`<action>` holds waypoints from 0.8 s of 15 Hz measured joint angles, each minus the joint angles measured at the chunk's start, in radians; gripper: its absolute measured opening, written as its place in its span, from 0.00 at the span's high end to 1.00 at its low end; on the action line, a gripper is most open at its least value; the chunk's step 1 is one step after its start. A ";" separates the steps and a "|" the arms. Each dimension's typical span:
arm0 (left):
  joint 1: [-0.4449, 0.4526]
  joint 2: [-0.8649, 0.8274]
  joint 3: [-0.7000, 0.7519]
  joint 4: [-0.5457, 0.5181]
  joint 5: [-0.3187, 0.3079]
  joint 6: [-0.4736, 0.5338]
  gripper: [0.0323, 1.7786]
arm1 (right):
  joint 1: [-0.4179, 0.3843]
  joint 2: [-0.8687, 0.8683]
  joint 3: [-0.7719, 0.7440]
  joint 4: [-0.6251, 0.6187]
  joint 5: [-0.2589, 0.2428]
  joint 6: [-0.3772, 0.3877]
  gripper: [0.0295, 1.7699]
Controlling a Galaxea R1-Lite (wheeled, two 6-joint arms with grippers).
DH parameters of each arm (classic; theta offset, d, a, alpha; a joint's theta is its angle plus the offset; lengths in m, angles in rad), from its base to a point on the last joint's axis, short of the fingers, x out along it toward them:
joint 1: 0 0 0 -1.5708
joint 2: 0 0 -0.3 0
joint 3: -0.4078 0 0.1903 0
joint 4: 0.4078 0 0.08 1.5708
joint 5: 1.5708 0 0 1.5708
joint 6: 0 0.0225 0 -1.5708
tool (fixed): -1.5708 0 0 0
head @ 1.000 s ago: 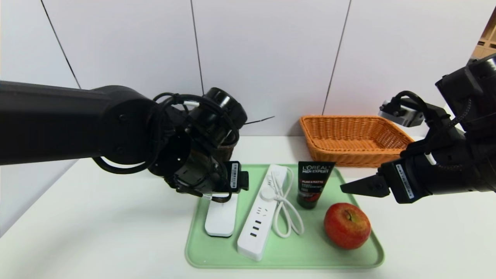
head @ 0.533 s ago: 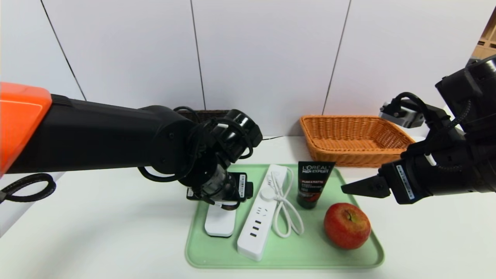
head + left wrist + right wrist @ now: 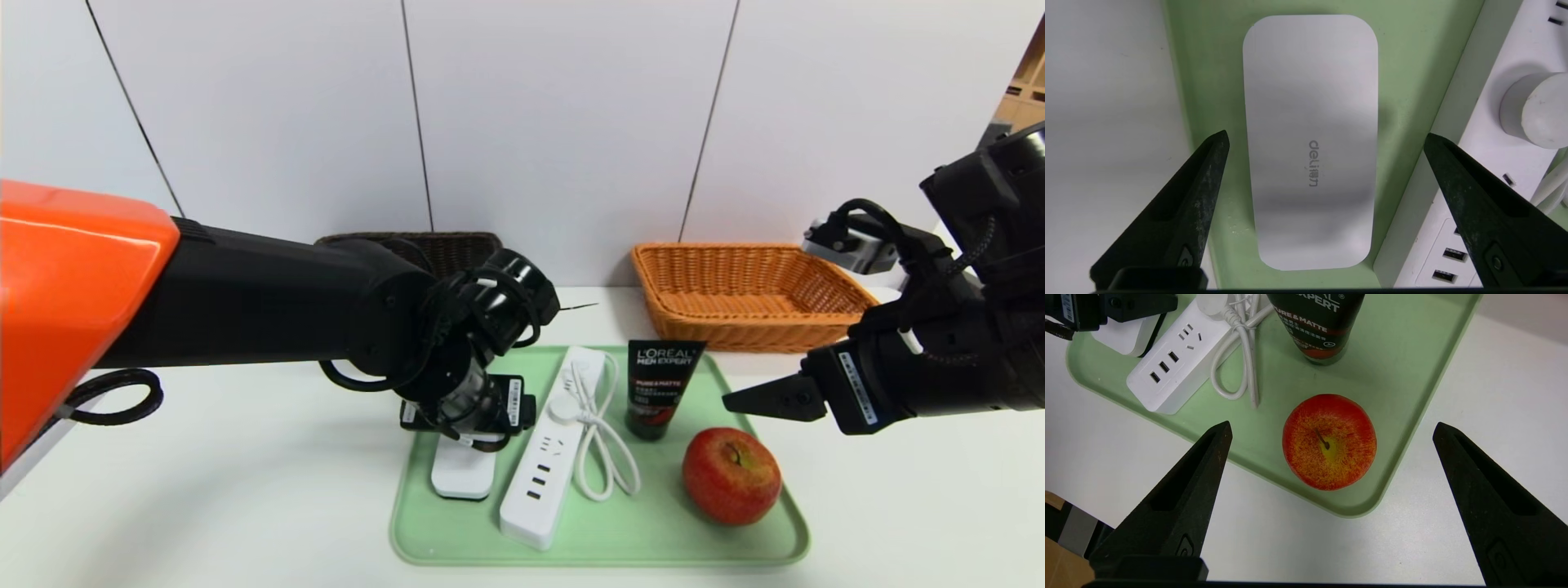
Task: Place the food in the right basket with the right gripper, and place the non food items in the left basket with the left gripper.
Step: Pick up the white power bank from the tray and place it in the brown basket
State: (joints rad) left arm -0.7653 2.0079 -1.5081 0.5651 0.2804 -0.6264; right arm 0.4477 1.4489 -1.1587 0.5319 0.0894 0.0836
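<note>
Tray [image 3: 653,539]: pale green, smooth, rounded corners, thin raised rim, on a matte white table [image 3: 245,506]. White deli box [image 3: 1310,102]: flat satin top, rounded corners, lies at tray's left side. Power strip [image 3: 535,482] beside it: long white glossy bar, set at a slant, round plug and looped cable [image 3: 604,457] on its right. Black L'Oreal tube [image 3: 661,384]: flat wide end up, tapering down to the cap, near tray's far right. Apple [image 3: 1329,443]: round, waxy, red with yellow speckle, near right corner. Right basket [image 3: 735,318]: orange-brown wicker, flared walls, behind tray. Left basket [image 3: 457,249]: dark brown weave, mostly behind left arm, contents can't tell

Left claw [image 3: 1327,139]: wide open over the box, one finger each side, nothing held; contact with strip unclear from here. Right claw [image 3: 1333,428]: wide open above the apple, fingers well apart, holding nothing
</note>
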 joint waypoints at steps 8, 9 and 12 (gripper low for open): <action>0.017 0.030 0.002 0.000 0.000 0.000 0.05 | 0.000 -0.008 0.017 -0.001 0.000 -0.001 0.04; 0.019 0.033 0.002 0.000 0.000 0.000 0.05 | -0.001 -0.011 0.019 -0.001 0.000 -0.001 0.04; 0.020 0.044 0.002 -0.001 0.001 0.000 0.05 | -0.001 -0.015 0.021 -0.001 0.000 -0.001 0.04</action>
State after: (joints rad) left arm -0.7451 2.0521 -1.5057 0.5643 0.2817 -0.6268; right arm 0.4464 1.4340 -1.1381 0.5306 0.0898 0.0826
